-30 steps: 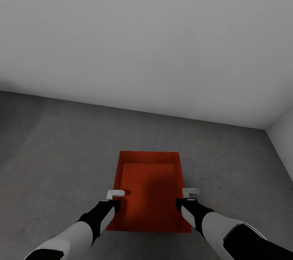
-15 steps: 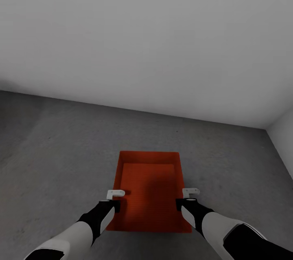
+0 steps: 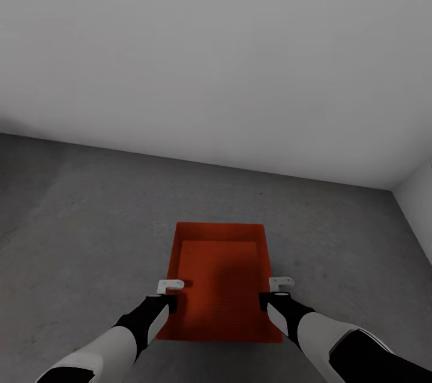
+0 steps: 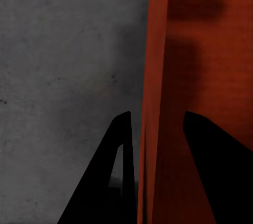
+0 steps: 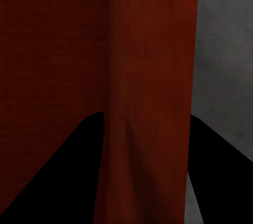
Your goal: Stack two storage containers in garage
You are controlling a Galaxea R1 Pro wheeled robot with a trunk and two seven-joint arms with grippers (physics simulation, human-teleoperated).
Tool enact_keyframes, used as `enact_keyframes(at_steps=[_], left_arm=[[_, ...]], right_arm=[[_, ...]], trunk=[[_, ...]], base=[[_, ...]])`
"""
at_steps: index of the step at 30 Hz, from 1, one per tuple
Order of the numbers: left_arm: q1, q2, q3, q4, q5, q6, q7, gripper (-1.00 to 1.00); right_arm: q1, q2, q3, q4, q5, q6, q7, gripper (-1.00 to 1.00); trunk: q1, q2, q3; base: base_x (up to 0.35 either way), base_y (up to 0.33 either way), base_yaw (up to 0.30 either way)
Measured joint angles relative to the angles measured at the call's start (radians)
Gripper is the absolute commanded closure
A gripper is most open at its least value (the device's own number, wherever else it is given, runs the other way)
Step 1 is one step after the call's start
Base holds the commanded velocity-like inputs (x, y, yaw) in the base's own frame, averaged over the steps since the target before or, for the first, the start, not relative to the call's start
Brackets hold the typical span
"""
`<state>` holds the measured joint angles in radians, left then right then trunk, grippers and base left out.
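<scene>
One orange-red storage container (image 3: pixel 222 275) is held up lengthwise above the dark grey garage floor (image 3: pixel 84 227) right in front of me, open side up. My left gripper (image 3: pixel 170 296) straddles its left long wall near the close end. In the left wrist view, the gripper (image 4: pixel 156 124) has its dark fingers (image 4: pixel 124 145) on either side of that thin wall (image 4: pixel 150 76). My right gripper (image 3: pixel 273 294) straddles the right long wall. Seen from the right wrist, the gripper (image 5: pixel 145 118) has the wall (image 5: pixel 147 50) filling the gap between its fingers.
A pale grey wall (image 3: pixel 216 41) rises behind the container, about a container's length beyond its far end. A second wall (image 3: pixel 420 203) meets it at the right corner. Rough grey concrete (image 4: pixel 52 76) stretches away to the left.
</scene>
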<state>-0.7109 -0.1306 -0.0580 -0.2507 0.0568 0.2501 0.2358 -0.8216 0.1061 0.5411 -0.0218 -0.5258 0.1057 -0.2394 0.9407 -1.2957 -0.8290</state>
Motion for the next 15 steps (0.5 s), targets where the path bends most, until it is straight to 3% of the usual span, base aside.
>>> enact_keyframes(at_steps=[7,15], left_arm=[[0.0,0.0,-0.001,0.002,0.002,0.0,0.0,1.0],[0.0,0.0,-0.004,0.0,0.003,-0.002,0.002,1.0]], right_arm=[[0.0,0.0,0.001,0.0,0.0,0.002,0.0,1.0],[0.0,0.0,0.001,0.0,0.0,-0.001,0.0,1.0]], trunk=[[0.0,0.0,0.0],[0.0,0.0,0.0]], base=[[0.0,-0.207,0.0],[0.0,-0.024,0.0]])
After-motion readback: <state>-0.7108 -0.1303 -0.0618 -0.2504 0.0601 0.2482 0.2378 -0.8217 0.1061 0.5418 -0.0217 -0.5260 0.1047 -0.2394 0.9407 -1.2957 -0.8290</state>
